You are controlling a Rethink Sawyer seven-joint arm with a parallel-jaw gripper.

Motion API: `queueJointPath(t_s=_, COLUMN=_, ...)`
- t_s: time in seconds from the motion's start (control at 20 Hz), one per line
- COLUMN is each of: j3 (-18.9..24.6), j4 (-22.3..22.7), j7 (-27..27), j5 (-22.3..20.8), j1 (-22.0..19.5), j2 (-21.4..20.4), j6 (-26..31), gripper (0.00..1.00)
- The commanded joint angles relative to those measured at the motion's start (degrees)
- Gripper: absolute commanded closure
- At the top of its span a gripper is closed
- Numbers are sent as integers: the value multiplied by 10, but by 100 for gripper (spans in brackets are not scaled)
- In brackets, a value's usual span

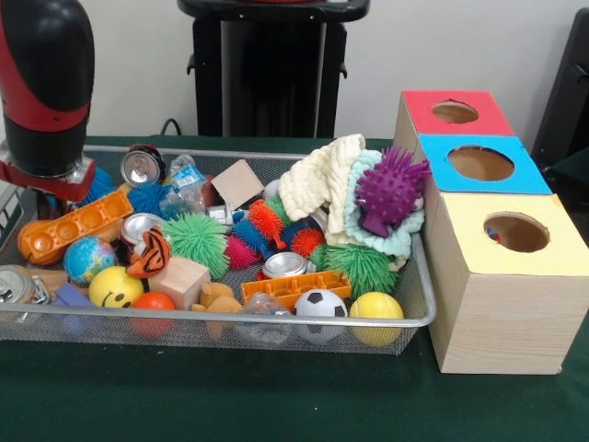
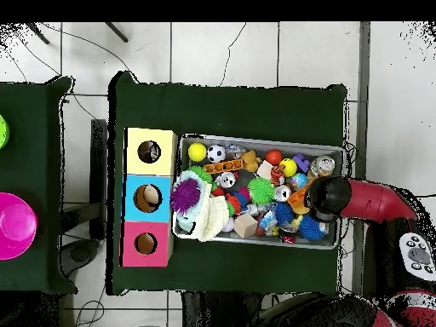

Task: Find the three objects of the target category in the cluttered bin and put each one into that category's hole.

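The wire mesh bin [image 1: 230,318] holds a heap of toys, balls, cans and cloth; it also shows in the overhead view [image 2: 255,140]. A crumpled clear plastic bottle with a blue and white label [image 1: 184,180] lies at the bin's back left, next to a silver can [image 1: 143,166]. Another crumpled piece of clear plastic lies beside the soccer ball. The yellow-surround hole [image 1: 517,232] tops the nearest wooden box, right of the bin, and shows in the overhead view [image 2: 149,152] too. A small coloured scrap shows inside it. My gripper [image 1: 48,182] hangs low over the bin's left end, above an orange toy [image 1: 74,226], mostly hidden by the arm [image 2: 328,197].
Blue-surround [image 1: 480,163] and red-surround [image 1: 455,111] holes sit behind the yellow one. A purple spiky ball [image 1: 388,191] rests on cream cloth [image 1: 322,180] at the bin's right. Dented cans [image 1: 285,265], spiky balls, a soccer ball [image 1: 320,304] and wooden blocks crowd the bin.
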Motion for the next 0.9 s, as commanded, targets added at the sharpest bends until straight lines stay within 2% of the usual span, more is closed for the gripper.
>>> queueJointPath(t_s=0.05, j3=36, j4=21, j7=-33, j5=32, j1=-1, j2=65, j6=132, gripper=100)
queueJointPath(t_s=0.45, j3=35, j4=41, j7=-20, j5=33, j1=0, j2=58, j6=122, gripper=100)
queueJointPath(t_s=0.5, j3=35, j4=42, j7=-20, j5=31, j1=0, j2=57, j6=113, gripper=0)
queueJointPath(t_s=0.65, j3=39, j4=36, j7=-20, j5=31, j1=-1, j2=63, j6=106, gripper=0)
queueJointPath(t_s=0.9, j3=40, j4=34, j7=-16, j5=16, j1=0, j2=65, j6=62, gripper=0)
